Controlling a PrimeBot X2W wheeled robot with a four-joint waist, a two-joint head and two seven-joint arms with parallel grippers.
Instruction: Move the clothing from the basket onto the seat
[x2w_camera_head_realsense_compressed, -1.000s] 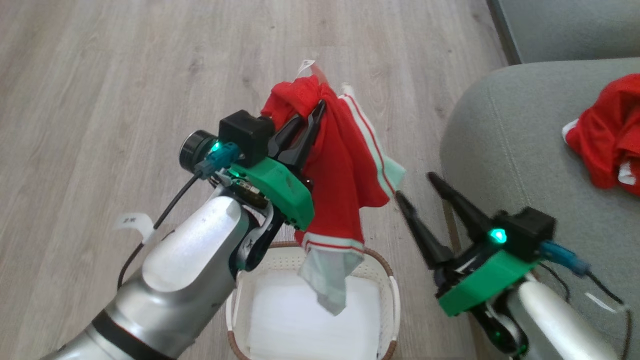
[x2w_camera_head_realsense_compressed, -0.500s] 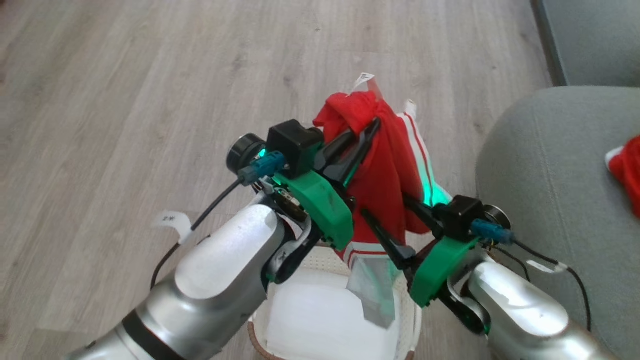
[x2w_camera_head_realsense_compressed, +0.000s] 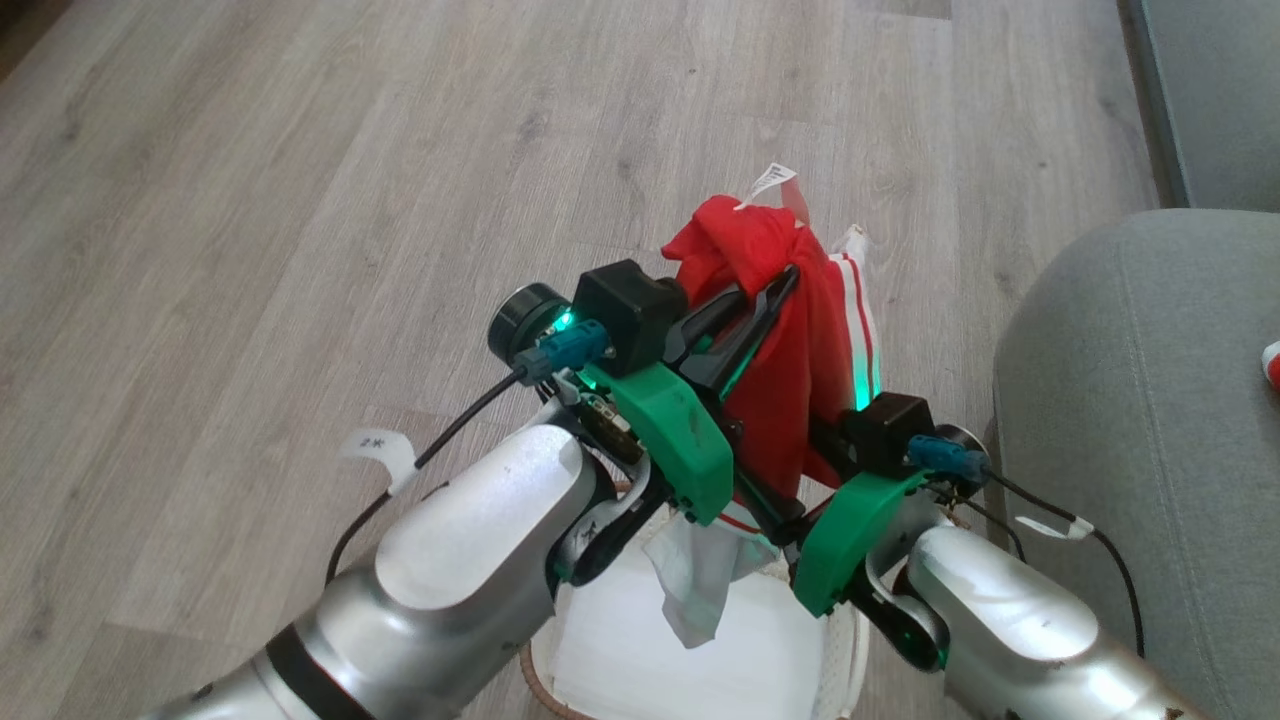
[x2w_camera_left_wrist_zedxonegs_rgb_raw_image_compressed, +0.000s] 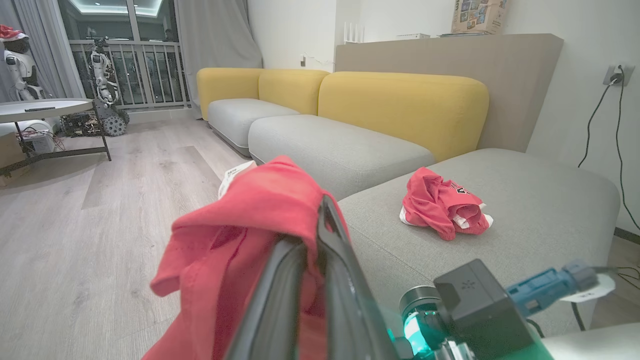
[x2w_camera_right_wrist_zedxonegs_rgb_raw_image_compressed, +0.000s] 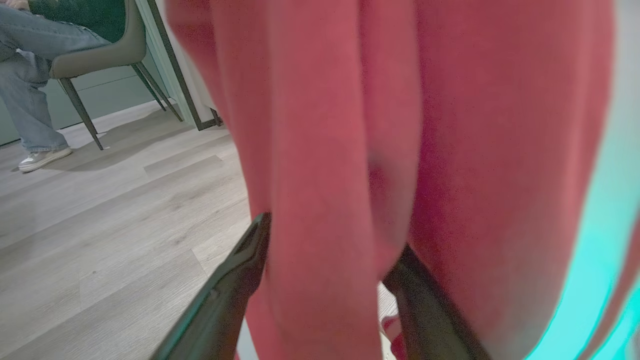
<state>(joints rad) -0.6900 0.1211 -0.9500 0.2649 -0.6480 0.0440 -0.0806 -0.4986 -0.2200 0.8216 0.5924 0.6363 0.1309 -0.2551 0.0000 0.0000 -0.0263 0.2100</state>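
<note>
Red clothing (x2w_camera_head_realsense_compressed: 800, 350) hangs over the basket (x2w_camera_head_realsense_compressed: 848, 652) rim (seat (x2w_camera_head_realsense_compressed: 1130, 420) edge beside).

basket (x2w_camera_head_realsense_compressed: 848, 645) largely hidden, cropped at bottom edge, hanging clothing (x2w_camera_right_wrist_zedxonegs_rgb_raw_image_compressed: 325, 125) blurred up close, seated person (x2w_camera_right_wrist_zedxonegs_rgb_raw_image_compressed: 30, 65) cropped

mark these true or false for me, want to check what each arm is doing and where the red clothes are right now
1. The left gripper is shut on a red garment held up over the basket. True.
2. The right gripper is clamped on that garment too. False: its fingers stand open, with the hanging cloth between them.
3. The seat has no clothing on it yet. False: a second red garment lies crumpled on it.
4. A white sheet lies in the bottom of the basket. True.
</note>
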